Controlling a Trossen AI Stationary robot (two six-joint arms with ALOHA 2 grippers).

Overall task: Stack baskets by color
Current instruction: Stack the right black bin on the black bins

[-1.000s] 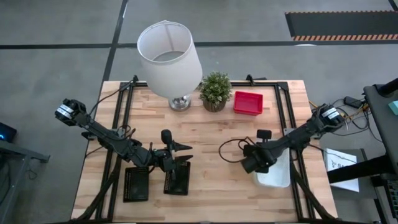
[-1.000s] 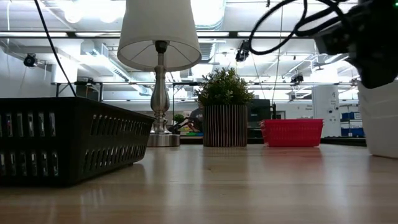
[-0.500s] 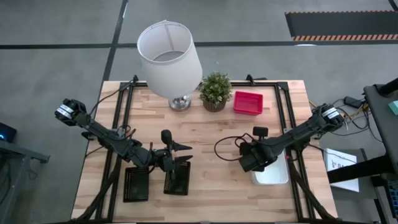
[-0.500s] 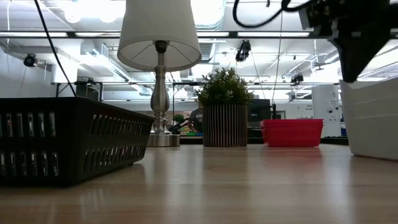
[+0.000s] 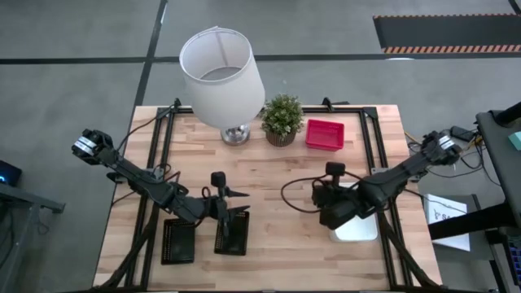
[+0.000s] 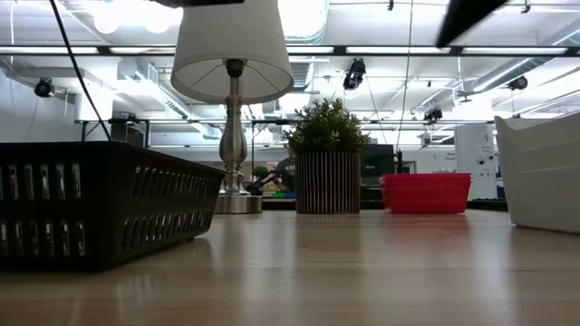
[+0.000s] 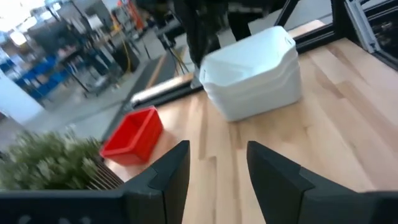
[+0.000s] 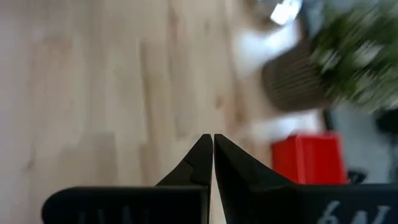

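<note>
High view: right gripper (image 5: 332,213), jaws together, beside white baskets (image 5: 358,228) near the tabletop's (image 5: 277,179) right edge; left gripper (image 5: 221,213) (jaws apart) over black baskets (image 5: 231,236); red basket (image 5: 324,134) at the far edge.

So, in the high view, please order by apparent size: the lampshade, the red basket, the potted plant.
1. Lampshade: clearly the largest, though it stands nearer the overhead camera, which enlarges it.
2. Potted plant: looks larger than the red basket.
3. Red basket: the smallest.
</note>
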